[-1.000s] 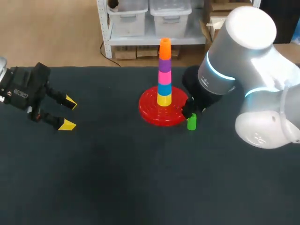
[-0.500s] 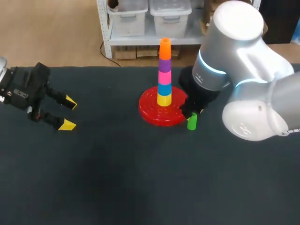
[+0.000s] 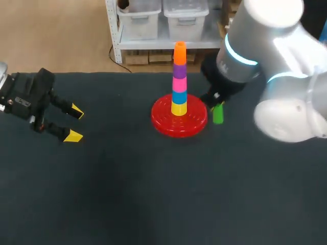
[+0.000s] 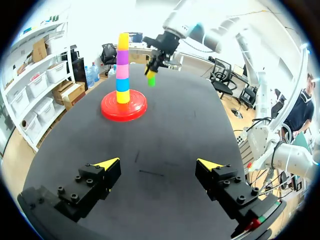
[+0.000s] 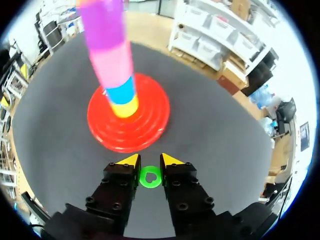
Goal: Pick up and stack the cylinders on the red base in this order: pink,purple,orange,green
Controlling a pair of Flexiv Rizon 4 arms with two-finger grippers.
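The red base [image 3: 164, 126] carries a stack of yellow, blue, pink, purple and orange cylinders [image 3: 179, 76]. Just right of the base, my right gripper [image 3: 213, 100] is shut on the green cylinder [image 3: 218, 114], which hangs clear of the table. In the right wrist view the green cylinder [image 5: 150, 177] sits pinched between the fingers of my right gripper [image 5: 148, 161], with the base [image 5: 150, 131] and stack [image 5: 112, 60] ahead. My left gripper [image 3: 74, 122] stands open and empty at the table's left. In its own view my left gripper [image 4: 157, 164] faces the distant stack [image 4: 122, 70] and green cylinder [image 4: 151, 79].
The dark table [image 3: 153, 194] stretches wide in front of the base and between the two arms. My bulky right arm [image 3: 271, 66] hangs over the table's right rear corner.
My right gripper has closed on the green cylinder and lifted it from beside the base's front right, carrying it up and back. The left arm has not moved.
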